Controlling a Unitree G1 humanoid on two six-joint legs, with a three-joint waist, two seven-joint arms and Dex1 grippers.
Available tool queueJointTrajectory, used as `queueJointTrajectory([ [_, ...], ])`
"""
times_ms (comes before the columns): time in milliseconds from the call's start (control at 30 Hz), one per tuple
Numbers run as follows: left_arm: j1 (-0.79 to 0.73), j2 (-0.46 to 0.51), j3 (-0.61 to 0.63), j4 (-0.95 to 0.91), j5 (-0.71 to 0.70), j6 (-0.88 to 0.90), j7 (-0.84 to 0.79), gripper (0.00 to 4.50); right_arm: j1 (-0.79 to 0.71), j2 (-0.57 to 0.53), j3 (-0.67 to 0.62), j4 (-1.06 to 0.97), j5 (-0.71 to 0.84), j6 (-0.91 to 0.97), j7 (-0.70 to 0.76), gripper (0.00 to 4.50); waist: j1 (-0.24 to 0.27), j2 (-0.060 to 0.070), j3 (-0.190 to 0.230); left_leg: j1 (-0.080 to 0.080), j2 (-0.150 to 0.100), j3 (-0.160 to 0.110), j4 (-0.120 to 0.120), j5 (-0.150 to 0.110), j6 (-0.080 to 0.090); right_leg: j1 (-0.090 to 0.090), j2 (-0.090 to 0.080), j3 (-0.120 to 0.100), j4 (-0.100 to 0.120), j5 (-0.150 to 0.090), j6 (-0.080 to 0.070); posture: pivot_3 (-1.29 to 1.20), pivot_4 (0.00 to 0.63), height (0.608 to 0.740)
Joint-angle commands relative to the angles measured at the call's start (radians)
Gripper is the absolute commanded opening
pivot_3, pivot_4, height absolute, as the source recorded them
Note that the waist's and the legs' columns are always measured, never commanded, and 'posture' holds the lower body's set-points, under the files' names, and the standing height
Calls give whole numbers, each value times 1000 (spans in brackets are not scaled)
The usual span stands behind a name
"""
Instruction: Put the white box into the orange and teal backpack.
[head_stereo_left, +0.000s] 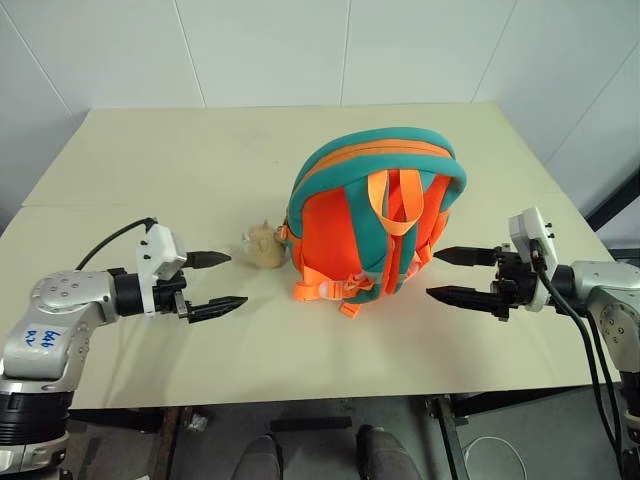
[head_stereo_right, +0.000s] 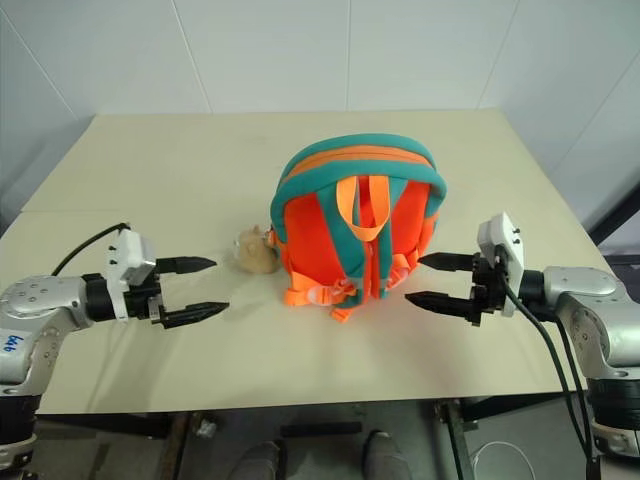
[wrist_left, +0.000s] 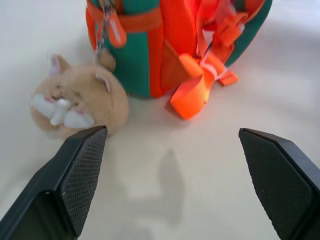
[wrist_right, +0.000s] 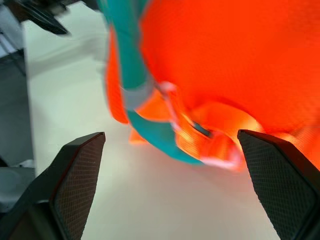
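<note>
1. The orange and teal backpack (head_stereo_left: 375, 215) stands near the middle of the table (head_stereo_left: 150, 150), strap side toward the near edge, teal-trimmed top up.
2. Its tan plush charm (head_stereo_left: 263, 246) rests touching its left side.

Backpack (head_stereo_left: 372, 215): soft matt cloth, looks like neoprene, orange panels with teal trim; straps are woven orange webbing. Charm (head_stereo_left: 262, 246): tan plush, fuzzy. Table (head_stereo_left: 160, 170): smooth matt cream top, laminate-like. Left gripper (head_stereo_left: 214, 283) and right gripper (head_stereo_left: 458, 274): matt black plastic fingers, pads with fine cross-hatch texture (wrist_left: 82, 165). Arm housings: satin silver metal, white plastic wrist blocks.
</note>
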Motion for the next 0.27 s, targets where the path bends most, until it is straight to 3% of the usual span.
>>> queueJointTrajectory([
  [33,52,13,47,-47,-33,-4,3,4500,-5,-1,-21,82,-73,-137,-22,4485,-3,0,0,0,0,1,0,0,0,0,0,0,0,0,0,0,150,740],
  [167,122,-17,87,-96,-51,16,71,4500,22,-15,-33,141,-117,-228,-22,4485,-2,0,0,0,0,1,0,0,0,0,0,0,1,0,1,0,150,740],
  [267,108,-5,62,-84,-40,10,76,4500,-51,12,-37,194,-115,-242,-54,4485,0,0,0,0,0,1,0,0,0,0,0,1,1,2,3,0,150,740],
])
